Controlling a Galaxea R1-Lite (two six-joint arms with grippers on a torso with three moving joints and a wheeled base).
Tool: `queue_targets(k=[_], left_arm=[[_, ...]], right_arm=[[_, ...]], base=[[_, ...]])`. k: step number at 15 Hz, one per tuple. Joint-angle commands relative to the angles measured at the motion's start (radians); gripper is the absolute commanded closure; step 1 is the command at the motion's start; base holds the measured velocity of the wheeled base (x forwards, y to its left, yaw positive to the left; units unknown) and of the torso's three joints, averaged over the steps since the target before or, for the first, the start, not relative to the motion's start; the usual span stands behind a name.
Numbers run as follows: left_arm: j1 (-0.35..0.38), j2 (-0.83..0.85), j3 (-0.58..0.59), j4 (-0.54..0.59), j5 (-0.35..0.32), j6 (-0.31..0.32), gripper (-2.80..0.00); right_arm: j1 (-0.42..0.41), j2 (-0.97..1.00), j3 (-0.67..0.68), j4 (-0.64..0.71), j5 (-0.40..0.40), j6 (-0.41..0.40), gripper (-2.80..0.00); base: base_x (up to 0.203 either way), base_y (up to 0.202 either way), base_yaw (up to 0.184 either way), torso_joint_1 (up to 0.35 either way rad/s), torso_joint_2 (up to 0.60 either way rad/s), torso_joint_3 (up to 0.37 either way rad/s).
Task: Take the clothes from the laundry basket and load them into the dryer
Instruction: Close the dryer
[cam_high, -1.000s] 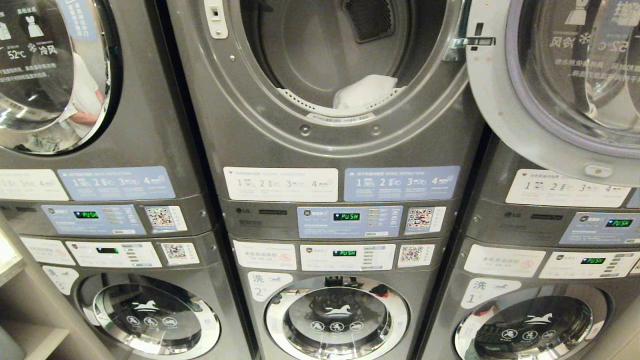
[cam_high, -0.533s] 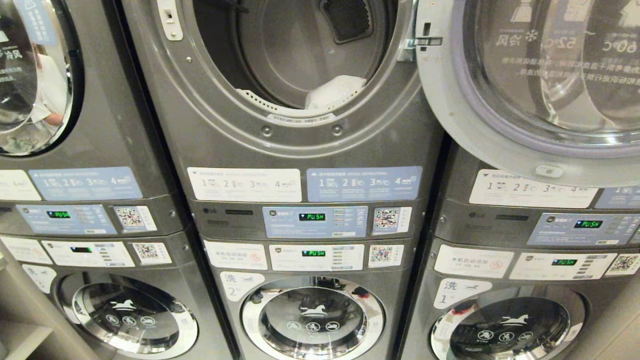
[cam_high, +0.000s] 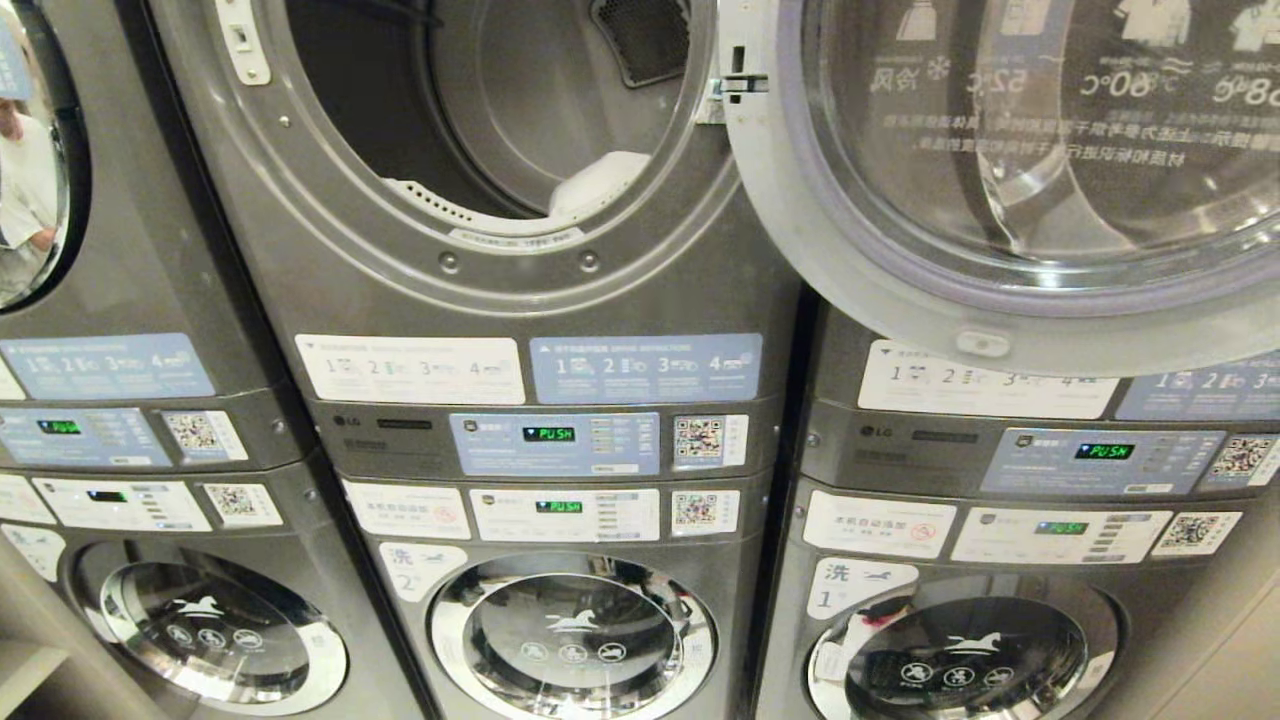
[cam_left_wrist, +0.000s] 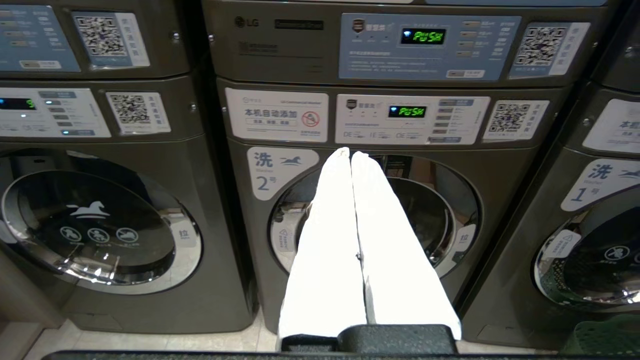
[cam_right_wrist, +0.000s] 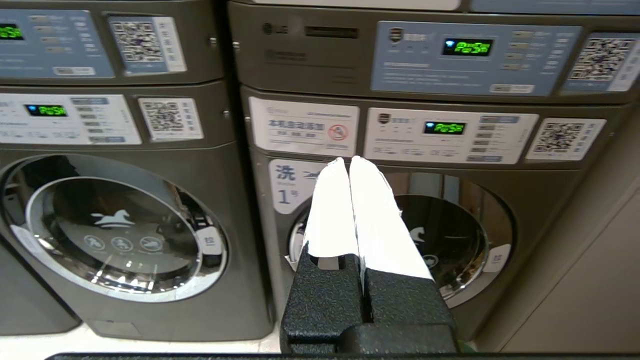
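The dryer (cam_high: 480, 130) stands open at 11 o'clock in the head view, its door (cam_high: 1000, 180) swung wide to 1 o'clock, likely so the drum mouth stays clear for loading. One white garment (cam_high: 600, 185) already lies on the drum floor just inside the lip, at 5 o'clock of the opening. The basket shows only as a green corner (cam_left_wrist: 605, 340) at 4 o'clock in the left wrist view, low by the floor, so the remaining clothes are out of sight. Both arms hang low and level, facing the washers under the dryers. The left gripper (cam_left_wrist: 350, 155) has its white fingers pressed together on nothing, aimed at washer 2 (cam_left_wrist: 375, 220). The right gripper (cam_right_wrist: 348, 162) is likewise closed and empty before washer 1 (cam_right_wrist: 400, 235). I judge the arms are tucked for travel, with more fetching to do
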Motion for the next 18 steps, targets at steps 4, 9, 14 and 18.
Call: queue_targets(k=[4,9,14,18], left_arm=[[0.0,0.0,0.0,0.0,0.0,0.0,0.0],[0.0,0.0,0.0,0.0,0.0,0.0,0.0],[0.0,0.0,0.0,0.0,0.001,-0.001,0.0],[0.0,-0.001,0.0,0.0,0.001,-0.001,0.0]], right_arm=[[0.0,0.002,0.0,0.001,0.0,0.003,0.0],[0.0,0.002,0.0,0.0,0.0,0.002,0.0],[0.0,0.01,-0.089,0.012,-0.013,-0.024,0.0],[-0.005,0.309,-0.341,0.041,-0.124,0.023,0.0]], base=[[0.0,-0.195,0.002,0.002,0.0,0.006],[0.0,-0.194,0.0,0.0,0.0,0.003],[0.0,-0.17,0.004,0.003,0.0,0.004],[0.0,-0.013,0.0,0.001,0.0,-0.001]])
